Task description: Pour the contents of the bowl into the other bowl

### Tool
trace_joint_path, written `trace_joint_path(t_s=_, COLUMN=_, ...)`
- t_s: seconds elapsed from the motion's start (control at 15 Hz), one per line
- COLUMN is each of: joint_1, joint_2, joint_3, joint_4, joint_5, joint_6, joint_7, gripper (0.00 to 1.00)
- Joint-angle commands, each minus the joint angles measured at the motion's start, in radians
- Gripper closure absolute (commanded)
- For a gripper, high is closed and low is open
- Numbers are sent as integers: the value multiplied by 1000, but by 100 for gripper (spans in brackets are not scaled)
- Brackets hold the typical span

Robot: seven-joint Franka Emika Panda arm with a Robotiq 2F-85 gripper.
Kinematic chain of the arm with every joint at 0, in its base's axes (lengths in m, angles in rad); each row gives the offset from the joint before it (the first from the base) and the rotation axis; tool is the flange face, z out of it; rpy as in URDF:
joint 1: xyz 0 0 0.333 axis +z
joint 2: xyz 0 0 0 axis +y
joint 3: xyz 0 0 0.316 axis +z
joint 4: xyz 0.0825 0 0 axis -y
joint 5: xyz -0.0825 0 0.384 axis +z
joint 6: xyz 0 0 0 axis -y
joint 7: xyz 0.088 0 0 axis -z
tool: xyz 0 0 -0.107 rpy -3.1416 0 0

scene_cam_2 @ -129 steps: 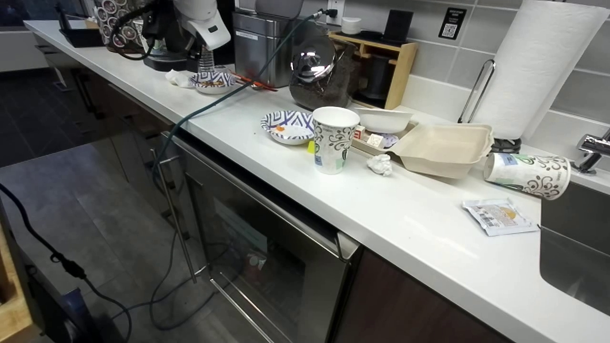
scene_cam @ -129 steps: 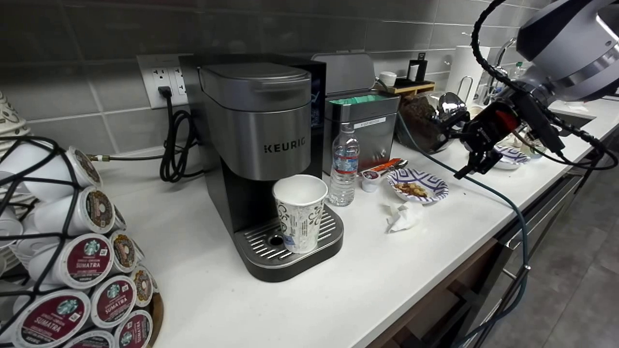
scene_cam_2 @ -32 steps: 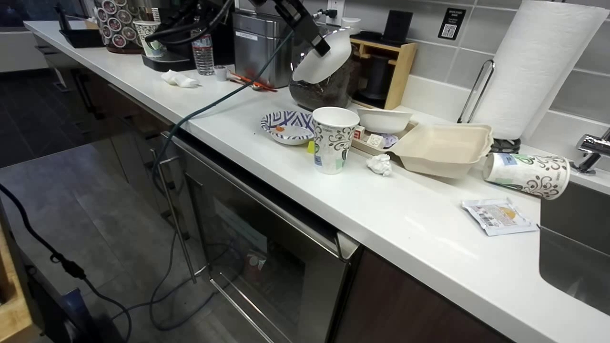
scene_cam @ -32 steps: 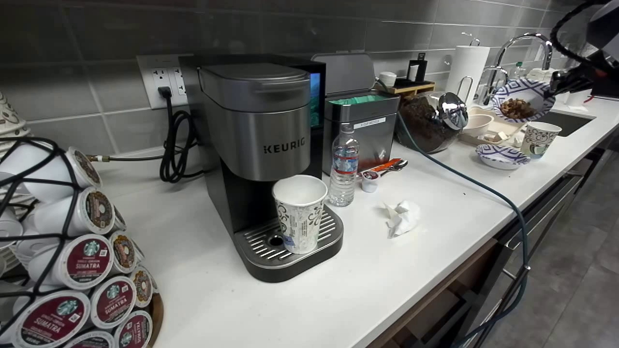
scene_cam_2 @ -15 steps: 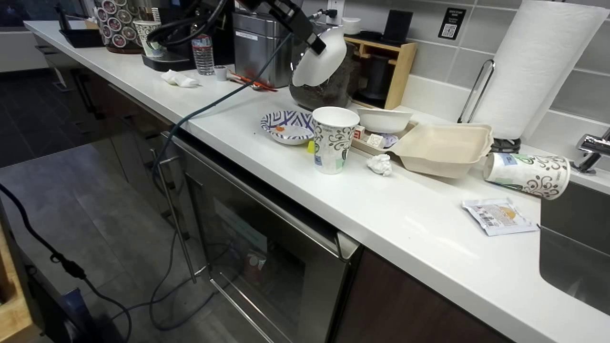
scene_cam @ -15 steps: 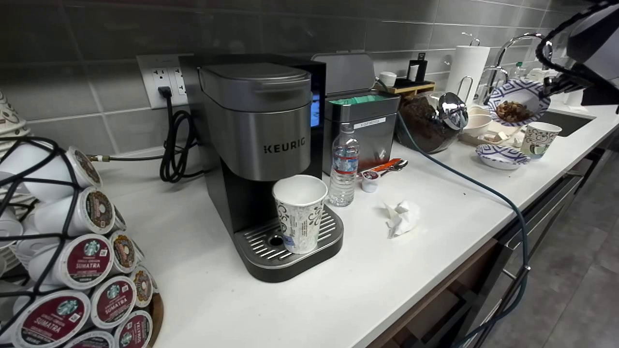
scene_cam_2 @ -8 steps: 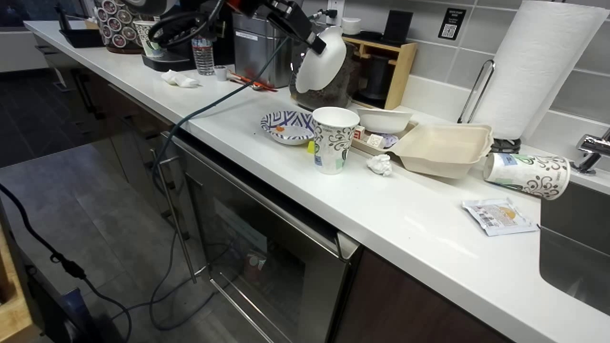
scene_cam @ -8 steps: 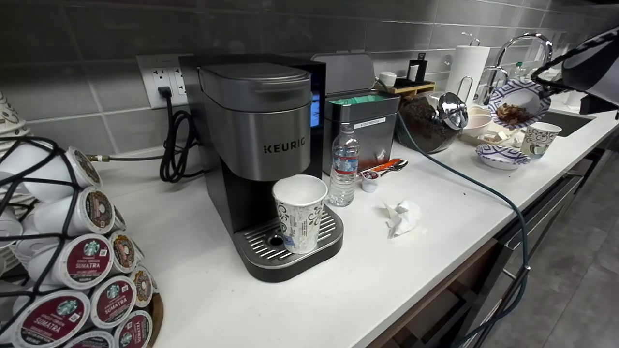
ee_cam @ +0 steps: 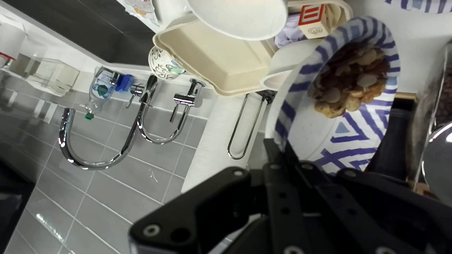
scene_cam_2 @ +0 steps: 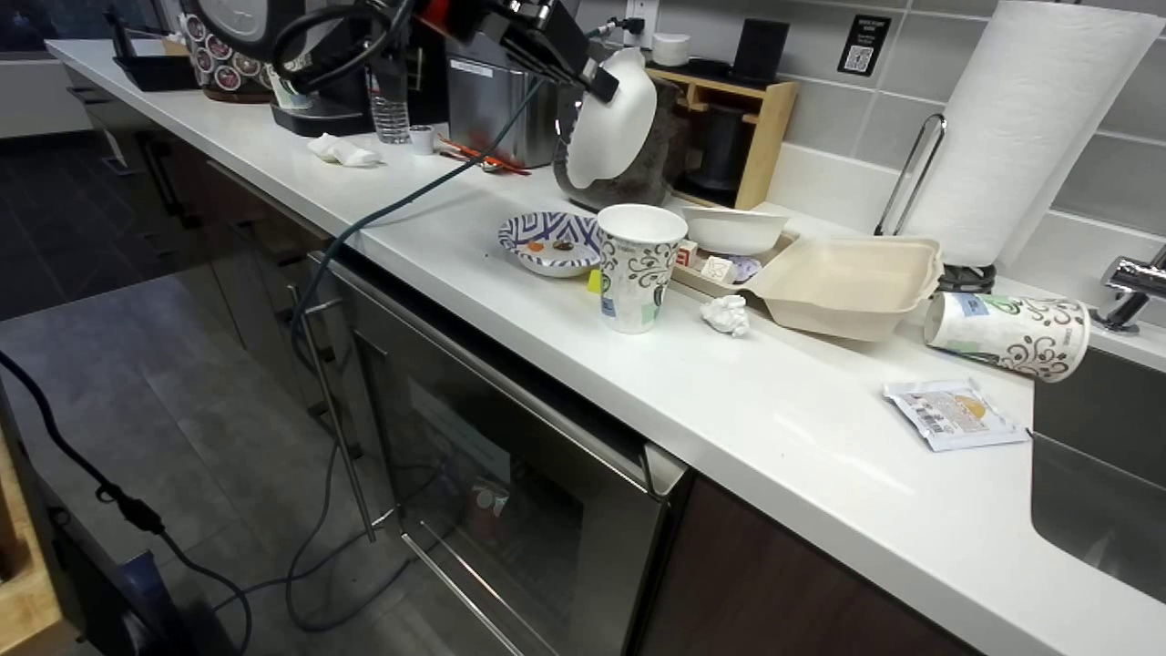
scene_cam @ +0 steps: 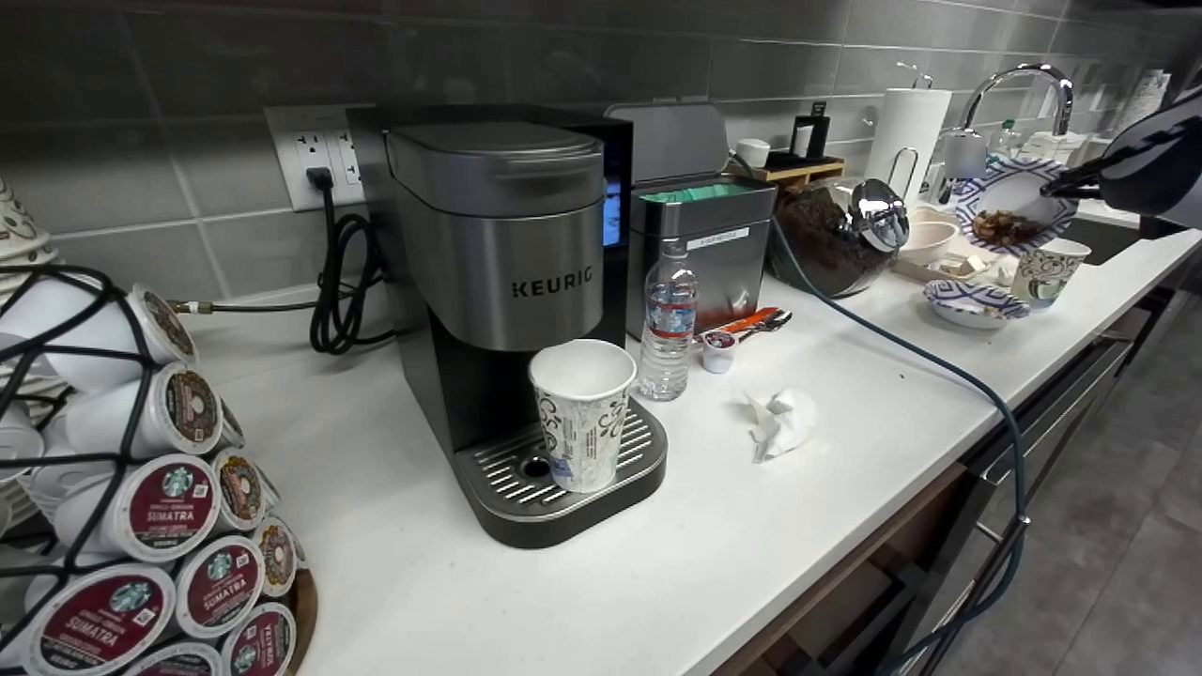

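Pinching one blue-and-white patterned bowl (ee_cam: 328, 130) by its rim, the single gripper (ee_cam: 280, 150) had its two fingers nearly together, only the thin edge between them. That bowl hung in the air above the counter (scene_cam_2: 820, 437), tipped steeply, with one heap of brown food pieces (ee_cam: 353, 77) inside. Lower, on the counter, sat the second patterned bowl (scene_cam_2: 551, 223); in an exterior view one orange bit (scene_cam_2: 536, 246) and one dark bit (scene_cam_2: 563, 246) showed against its inside (whether the dark one lay there or was in mid-air, I could not tell). A third bowl (scene_cam_2: 736, 232), plain white, sat at one open takeout container (scene_cam_2: 847, 282). One paper cup (scene_cam_2: 639, 273) stood upright near the second patterned bowl, a second paper cup (scene_cam_2: 1009, 334) lay on its side by the sink (scene_cam_2: 1093, 483), and a third paper cup (scene_cam: 583, 418) stood on the coffee maker (scene_cam: 507, 263). Beyond those I counted two crumpled tissues (scene_cam_2: 726, 315) (scene_cam_2: 343, 150), two clear bottles (scene_cam: 669, 324) (ee_cam: 100, 86), one packet (scene_cam_2: 956, 415) and one paper towel roll (scene_cam_2: 1011, 137).
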Motion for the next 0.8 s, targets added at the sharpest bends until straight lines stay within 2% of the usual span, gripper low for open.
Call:
trace_joint_path(t_s=0.0, joint_1=-25, joint_2=-2, joint_3=11, joint_4=-41, joint_5=-99, joint_6=93, joint_7=26, gripper=99)
trace_joint_path(t_s=0.13, joint_1=-27, joint_2=-4, joint_3=7, joint_4=-54, joint_5=-137, joint_6=144, joint_7=24, gripper=99)
trace_joint_path(t_s=0.2, joint_1=38, joint_2=1, joint_3=-73, joint_4=-62, joint_5=-181, joint_6=169, joint_7=55, gripper=99)
trace_joint_path(t_s=0.73, joint_1=66, joint_2=17, joint_3=-151, joint_4=-89, joint_5=-276, joint_6=285, joint_7=49, gripper=99)
